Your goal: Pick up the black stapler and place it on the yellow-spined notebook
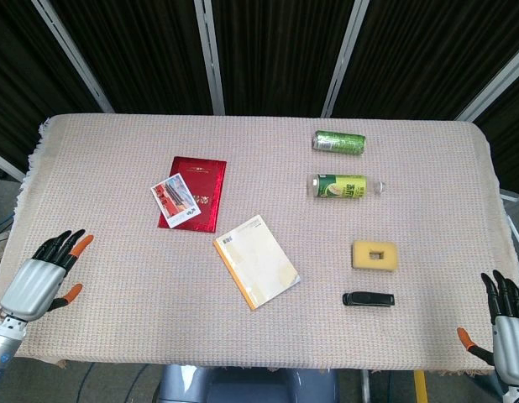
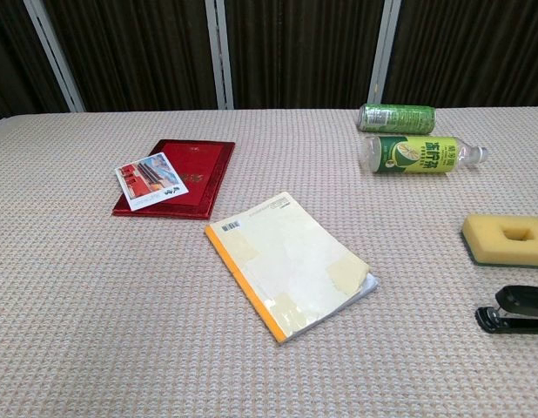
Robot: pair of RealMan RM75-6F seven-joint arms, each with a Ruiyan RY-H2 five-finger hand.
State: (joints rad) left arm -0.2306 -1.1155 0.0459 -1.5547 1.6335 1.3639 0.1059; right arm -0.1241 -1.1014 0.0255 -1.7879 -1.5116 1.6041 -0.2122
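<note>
The black stapler [image 1: 369, 299] lies flat near the table's front right; the chest view shows the stapler [image 2: 514, 311] at its right edge. The yellow-spined notebook [image 1: 256, 260] lies closed in the middle, cream cover up, and appears as the notebook [image 2: 287, 263] in the chest view. My left hand [image 1: 43, 277] hovers at the front left edge, fingers apart, holding nothing. My right hand [image 1: 506, 321] sits at the front right corner, fingers apart and empty, well right of the stapler. Neither hand shows in the chest view.
A yellow sponge [image 1: 375, 255] lies just behind the stapler. A green-labelled bottle [image 1: 343, 186] and a green can [image 1: 338, 142] lie at the back right. A red booklet [image 1: 193, 192] with a card [image 1: 175, 200] on it lies left of the notebook.
</note>
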